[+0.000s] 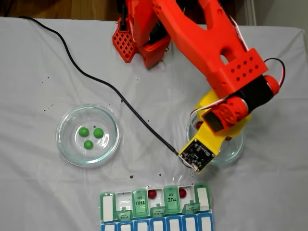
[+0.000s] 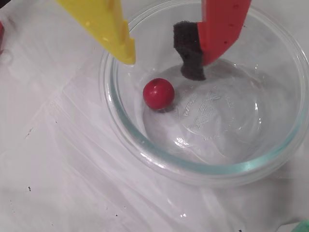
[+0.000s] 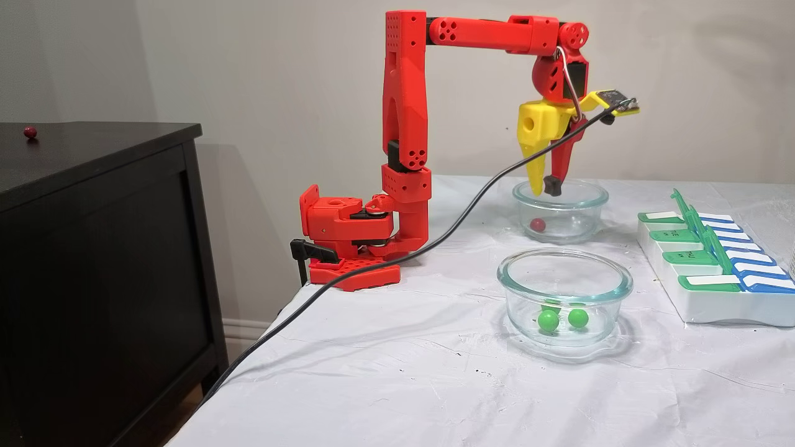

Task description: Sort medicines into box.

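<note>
My gripper (image 2: 161,66) hangs open over a clear glass dish (image 2: 193,166), its yellow finger (image 2: 113,31) and black-padded red finger (image 2: 193,58) just above one dark red pill (image 2: 158,93) on the dish floor. From the side, the gripper (image 3: 543,185) has its tips at rim height of the far dish (image 3: 584,211), the red pill (image 3: 537,223) below. Three green pills (image 1: 88,144) lie in the left dish (image 1: 62,144). The box (image 1: 204,197) sits at the bottom edge with two red pills (image 1: 152,194) (image 1: 182,193) in open compartments.
A black cable (image 1: 96,77) runs across the white cloth to the wrist camera board (image 1: 197,154). The arm's base (image 3: 348,242) is clamped at the table's edge. A black cabinet (image 3: 93,248) stands beside the table with a small red ball (image 3: 30,131) on top.
</note>
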`<state>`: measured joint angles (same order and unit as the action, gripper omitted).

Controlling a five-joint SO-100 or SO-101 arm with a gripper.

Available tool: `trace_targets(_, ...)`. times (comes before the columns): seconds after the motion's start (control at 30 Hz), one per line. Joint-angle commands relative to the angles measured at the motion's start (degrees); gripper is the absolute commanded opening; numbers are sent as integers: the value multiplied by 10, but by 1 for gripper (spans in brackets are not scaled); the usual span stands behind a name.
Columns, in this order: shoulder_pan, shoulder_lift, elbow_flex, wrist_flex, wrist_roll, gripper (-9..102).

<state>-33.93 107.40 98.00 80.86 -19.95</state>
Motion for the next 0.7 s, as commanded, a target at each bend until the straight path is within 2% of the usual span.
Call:
trace_targets(0.0,-7,-6,-4,-10,2,28)
trace_targets(0.67,-9,-56,24,-37,-18,27)
